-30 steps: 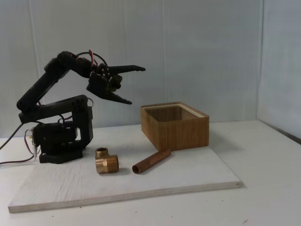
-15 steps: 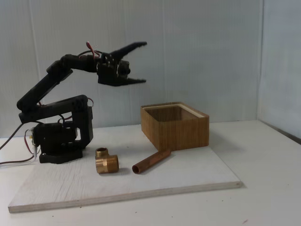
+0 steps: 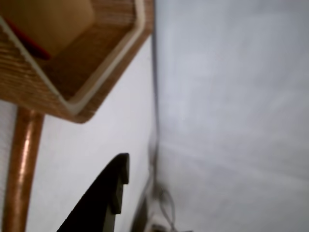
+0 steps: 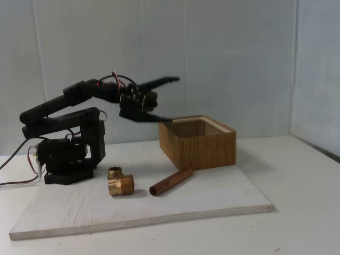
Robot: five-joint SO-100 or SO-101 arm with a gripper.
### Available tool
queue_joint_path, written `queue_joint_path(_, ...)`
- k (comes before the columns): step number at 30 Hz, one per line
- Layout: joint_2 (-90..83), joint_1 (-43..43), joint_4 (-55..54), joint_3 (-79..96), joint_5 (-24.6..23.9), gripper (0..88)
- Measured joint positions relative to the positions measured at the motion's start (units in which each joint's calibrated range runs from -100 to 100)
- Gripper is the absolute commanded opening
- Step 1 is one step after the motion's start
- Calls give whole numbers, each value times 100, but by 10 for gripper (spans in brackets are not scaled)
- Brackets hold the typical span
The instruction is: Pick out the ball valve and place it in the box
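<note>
The box (image 4: pixel 199 142) is made of wood, square and open on top, with finely ribbed light-brown walls and a paler rim. It is set at the back of a flat, pale wooden board (image 4: pixel 212 199) with a slightly rough surface. In the wrist view one corner of the box (image 3: pixel 104 72) is seen from above: the pale rim line, the brown grained inner wall and a lighter, smooth floor. On this floor, at the left edge of the picture, a thin red strip (image 3: pixel 24 36) is seen; it may be the handle of the ball valve, but this cannot be told with certainty, and the brass body is hidden.

On the board, in front of the box, a short copper pipe (image 4: pixel 171 182) is laid, round, smooth and reddish-brown, with an open dark end. In the wrist view the pipe (image 3: pixel 19 174) is shiny and is seen just beside the box corner. To the left of the pipe in the fixed view, a brass elbow fitting (image 4: pixel 120 181) is placed, yellow and threaded at its ends.

The black gripper (image 4: pixel 171 100) is held in the air near the upper left corner of the box, with its two fingers spread wide and nothing between them. One dark, matte finger (image 3: pixel 104 198) is seen in the wrist view.
</note>
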Motion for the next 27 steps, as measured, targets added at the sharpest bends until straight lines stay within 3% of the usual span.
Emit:
queue_joint_path(11,-25,511,17,799,36,410)
queue_joint_path(19,-17,519,765,808,83,410)
queue_joint_path(27,-17,1230,963,808,83,410)
